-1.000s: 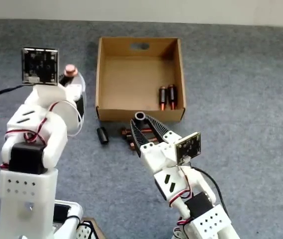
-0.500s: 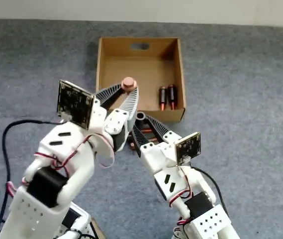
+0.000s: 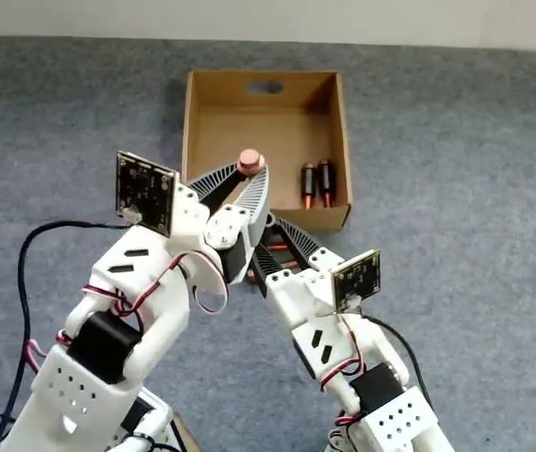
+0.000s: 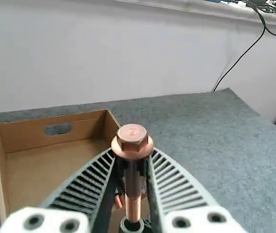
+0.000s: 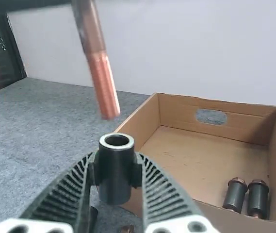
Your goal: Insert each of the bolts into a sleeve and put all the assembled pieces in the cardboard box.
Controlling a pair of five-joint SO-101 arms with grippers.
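My left gripper (image 4: 132, 158) is shut on a copper bolt (image 4: 132, 141), held upright with its hex head up. The bolt's lower end (image 5: 107, 104) hangs just above and slightly to one side of the mouth of a black sleeve (image 5: 116, 167). My right gripper (image 5: 116, 170) is shut on that sleeve and holds it upright. In the high view both grippers meet at the front wall of the cardboard box (image 3: 195, 141), the left gripper (image 3: 247, 176) over the right one. Two assembled pieces (image 3: 316, 184) lie in the box's front right corner.
Grey carpet covers the table around the box. A bit of copper (image 3: 269, 247) shows on the carpet between the right gripper's fingers. The left arm (image 3: 145, 282) covers the carpet in front of the box's left corner.
The left arm has swung from the far left over to the box front, bringing the bolt above the sleeve. The right arm and its sleeve have stayed put.
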